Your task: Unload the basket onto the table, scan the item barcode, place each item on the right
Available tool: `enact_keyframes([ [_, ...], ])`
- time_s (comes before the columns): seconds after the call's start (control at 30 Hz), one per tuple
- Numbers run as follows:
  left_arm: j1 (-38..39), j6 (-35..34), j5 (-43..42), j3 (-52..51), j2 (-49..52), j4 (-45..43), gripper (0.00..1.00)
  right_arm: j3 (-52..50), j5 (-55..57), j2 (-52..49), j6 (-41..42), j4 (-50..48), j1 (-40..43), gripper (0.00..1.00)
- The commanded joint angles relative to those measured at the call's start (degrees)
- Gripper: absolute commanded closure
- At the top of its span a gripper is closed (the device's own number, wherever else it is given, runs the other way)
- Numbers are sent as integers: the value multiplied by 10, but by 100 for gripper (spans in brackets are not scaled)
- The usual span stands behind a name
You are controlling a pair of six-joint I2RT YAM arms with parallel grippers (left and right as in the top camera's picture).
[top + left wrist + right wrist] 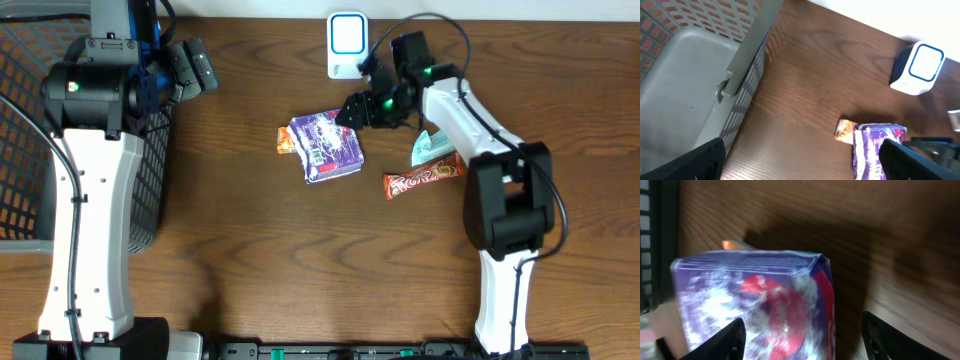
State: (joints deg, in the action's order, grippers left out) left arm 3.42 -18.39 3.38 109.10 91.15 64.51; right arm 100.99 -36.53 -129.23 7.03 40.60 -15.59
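Ignore the mesh basket [20, 120] along the left edge of the overhead view, and leave the left pincer [205, 66] parked beside it in the upper left, spread wide and holding nothing. Look next to the middle of the frame: purple packet [328, 146] lying flat on the bench [240, 250], with a small orange wrapper [286, 141] poking out at its left edge. Just above and right of the packet, find the white scanner [346, 42] at the top edge, and below that the right pincer [352, 108], hovering at the packet's upper right corner with jaws apart and gripping nothing. In the right wrist view, note one finger [727, 340] overlapping the packet's face and the other finger [887, 340] well clear at lower right: off-centre, so shift toward the packet before closing. Take a whole edge rather than the corner, the soft, glossy wrap looking likely to twist or crumple under a pinch. Close gently, lift straight up to shed the orange wrapper, then carry toward the scanner's window. Barcode visible on the packet's upward face, so be ready to turn the packet over. Steer clear of the green packet [428, 148] and the candy bar [422, 178] to the right.
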Motion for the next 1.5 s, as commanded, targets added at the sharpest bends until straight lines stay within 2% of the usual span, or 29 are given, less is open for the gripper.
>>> enact_keyframes([
  [0.0,-2,-3,3,2,3,2,2,-9,-86,-44,12,-13,4,33],
  [0.07,-2,-3,3,2,3,2,2,-9,-130,-63,10,-19,4,41],
  [0.1,-2,-3,3,2,3,2,2,-9,-149,-69,5,-21,4,50],
  [0.17,-2,-3,3,2,3,2,2,-9,-157,-69,4,-23,4,79],
  [0.2,-2,-3,3,2,3,2,2,-1,-153,-57,10,-19,9,99],
  [0.23,-2,-3,3,2,3,2,2,5,-146,-48,16,-12,11,99],
  [0.33,-2,-3,3,2,3,2,2,31,-68,-4,37,19,24,99],
  [0.47,-2,-3,3,2,3,2,2,74,189,90,46,106,21,99],
  [0.53,-2,-3,3,2,3,2,2,79,391,144,52,148,1,99],
  [0.57,-2,-3,3,2,3,2,2,79,456,155,62,159,-7,99],
  [0.8,-2,-3,3,2,3,2,2,61,802,136,115,184,-78,99],
  [0.9,-2,-3,3,2,3,2,2,54,829,99,117,186,-109,99],
  [1.1,-2,-3,3,2,3,2,2,54,764,25,129,166,-173,98],
  [1.13,-2,-3,3,2,3,2,2,54,751,17,129,160,-184,95],
  [1.2,-2,-3,3,2,3,2,2,54,730,16,129,153,-201,80],
  [1.27,-2,-3,3,2,3,2,2,64,710,21,129,149,-217,54],
  [1.3,-2,-3,3,2,3,2,2,76,699,23,129,151,-221,47],
  [1.47,-2,-3,3,2,3,2,2,184,612,31,129,219,-210,39],
])
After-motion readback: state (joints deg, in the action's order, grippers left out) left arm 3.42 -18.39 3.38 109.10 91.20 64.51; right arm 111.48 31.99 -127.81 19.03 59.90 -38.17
